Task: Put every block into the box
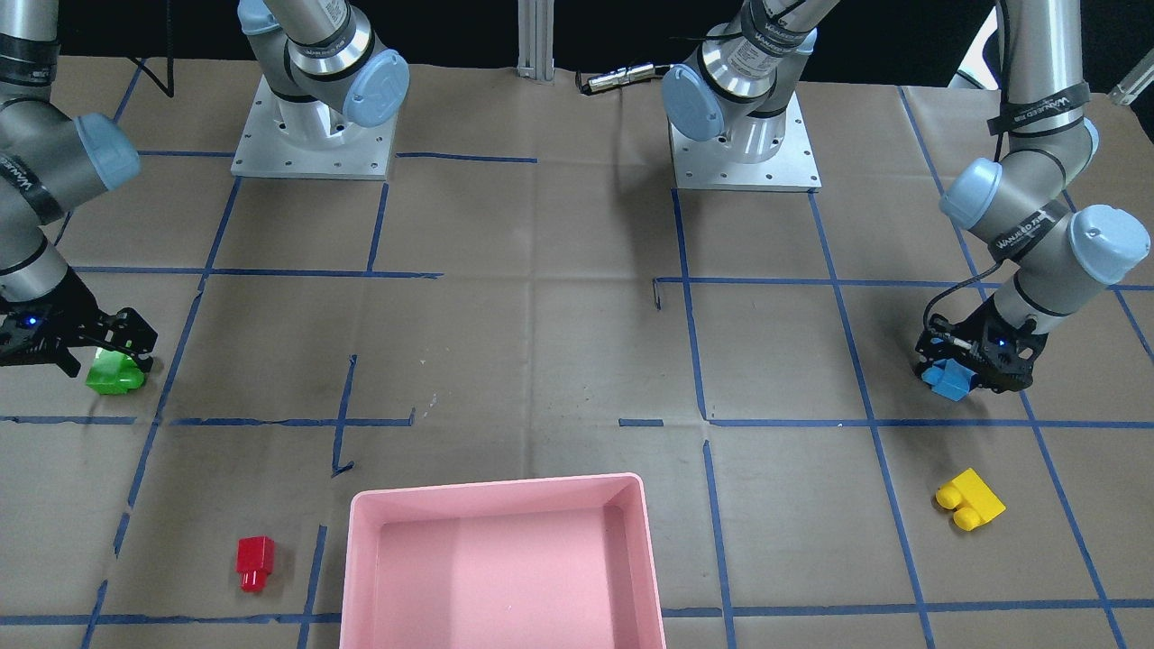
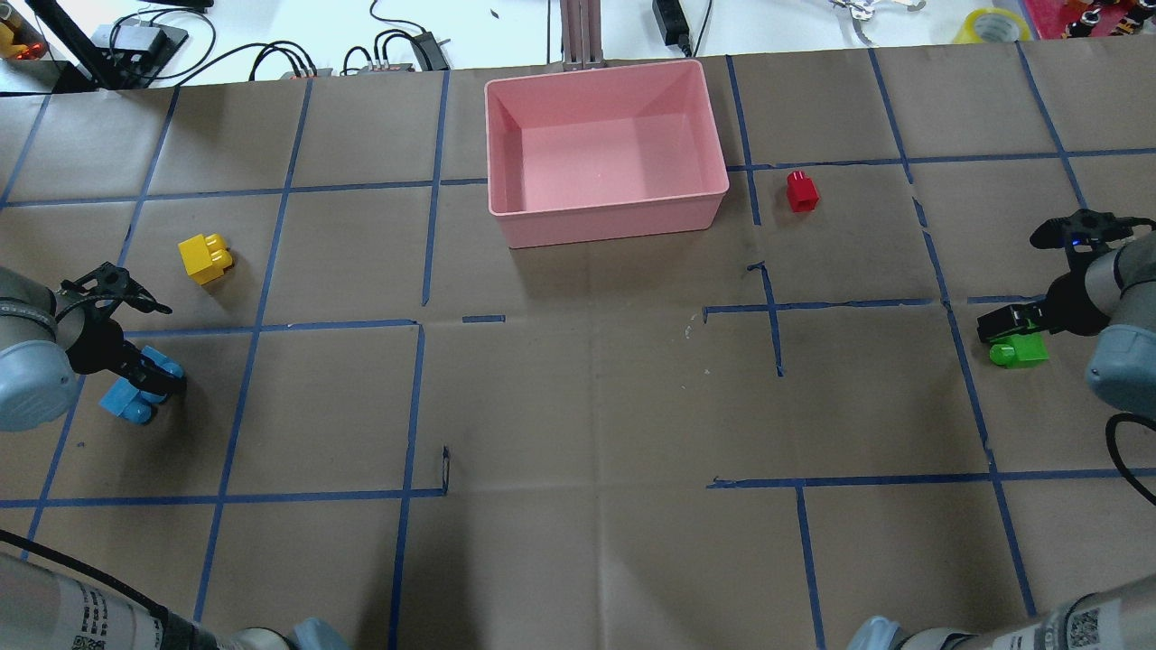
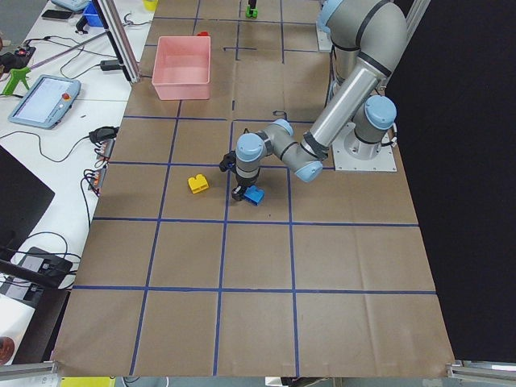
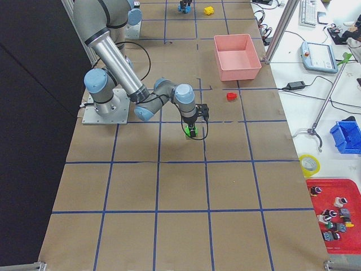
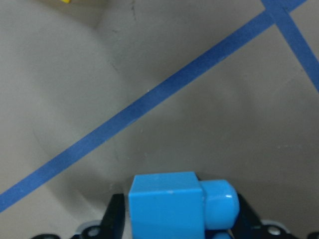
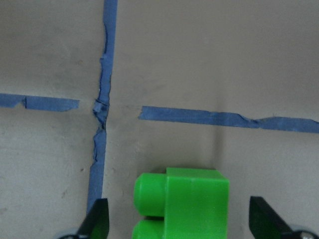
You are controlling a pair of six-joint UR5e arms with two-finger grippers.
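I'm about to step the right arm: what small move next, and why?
Probably close the right gripper on the green block: its fingers stand open on either side of the block, which lies on the paper outside the pink box. The left gripper is closing on the blue block.

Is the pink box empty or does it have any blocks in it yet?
Empty. The box shows a bare floor in overhead and front views.

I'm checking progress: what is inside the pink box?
Nothing: the pink box shows only bare floor. The red block, yellow block, blue block and green block are all outside it. Nothing covers its floor.
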